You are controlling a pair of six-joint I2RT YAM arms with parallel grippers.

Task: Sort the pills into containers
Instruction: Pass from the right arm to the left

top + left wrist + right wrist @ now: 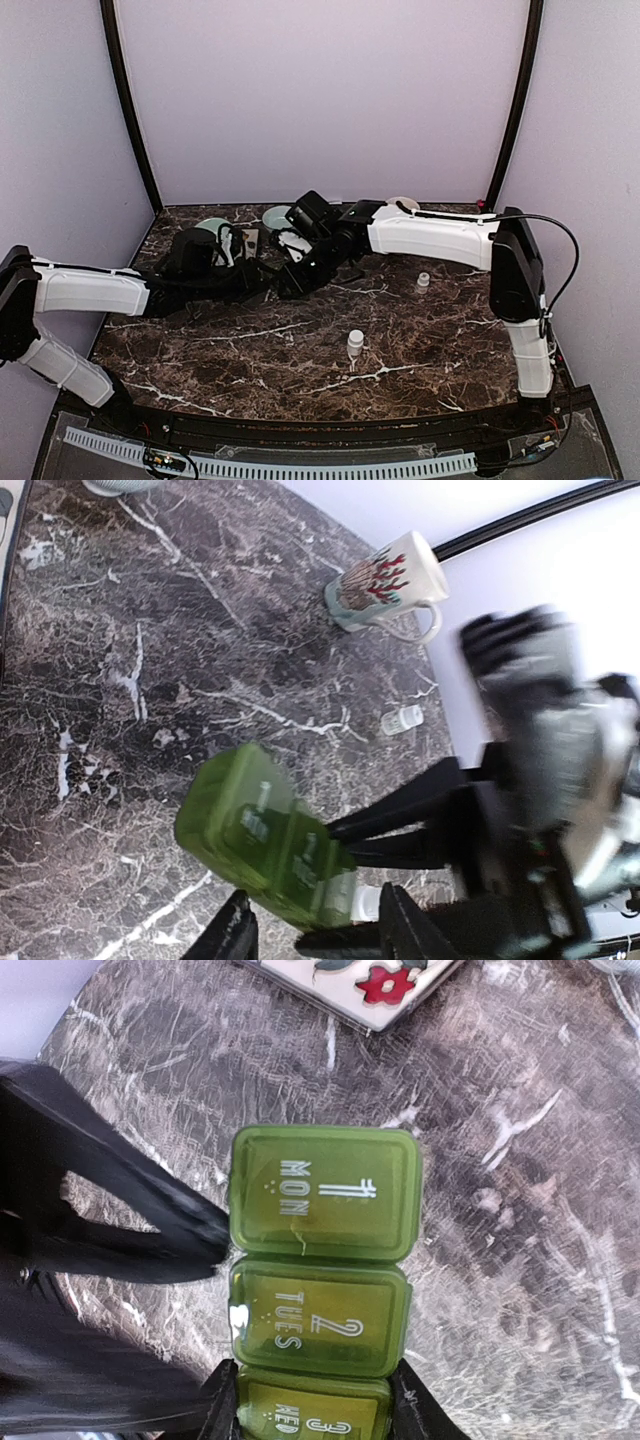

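Right pincer (320, 1405): pinching the green pill box (320, 1260) across its width, one finger on each long edge at the WED lid
Green pill box: sticks out ahead of the right pincer's tips, lids facing that wrist's camera; WED sits between the fingers, TUES next, MON farthest out; the lids in view are down
Left pincer (318, 930): fingers stand apart with one end of the box between them; whether they press it I cannot tell
Left finger (160, 1225): comes in from the side of the right pincer, tip meeting the box edge at the MON–TUES seam
Marble table (300, 350): dark, white-veined, behind the box
Cream mug (385, 585): red coral print, well beyond the left pincer's tips, near the wall
White bottle (423, 281): on the marble, well apart from both pincers, on the right arm's side
Second white bottle (354, 343): nearer the arm bases than either pincer
Teal bowls (213, 228): just behind where the pincers meet
Flowered tile (370, 985): past the MON end, cut by the frame edge
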